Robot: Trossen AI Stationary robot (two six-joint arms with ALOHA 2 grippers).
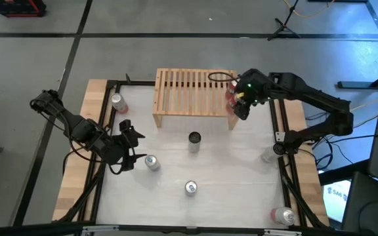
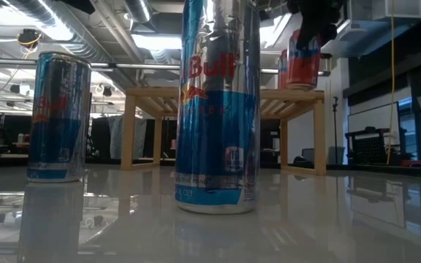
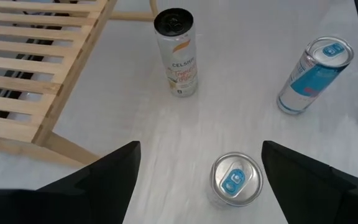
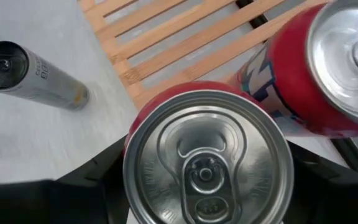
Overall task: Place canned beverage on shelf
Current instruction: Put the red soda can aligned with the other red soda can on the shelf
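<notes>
The light-wood slatted shelf (image 1: 194, 98) stands at the table's far middle. My right gripper (image 1: 240, 105) is at the shelf's near right corner, shut on a red can (image 4: 207, 162). A second red can (image 4: 334, 68) stands upright on the shelf's right end beside it. In the low view a red can (image 2: 300, 62) shows at the shelf's right end under the dark gripper. My left gripper (image 1: 133, 147) is open and empty at the table's left. A blue-and-silver can (image 3: 236, 179) stands upright on the table just beyond its fingertips (image 3: 123, 168). My right gripper pinches the red can's side wall (image 4: 135, 134) between its two fingers (image 4: 104, 177), one on each side below the rim. The fingers come from above, pointing down. The can is upright, top up. Whether its base rests on the slats, I cannot tell.
A slim dark-topped can (image 1: 194, 139) stands in front of the shelf. Another blue can (image 1: 190, 188) stands near the table's near edge. A can (image 1: 117, 101) stands left of the shelf and one (image 1: 284, 215) stands at the near right corner. Most of the slatted top is bare.
</notes>
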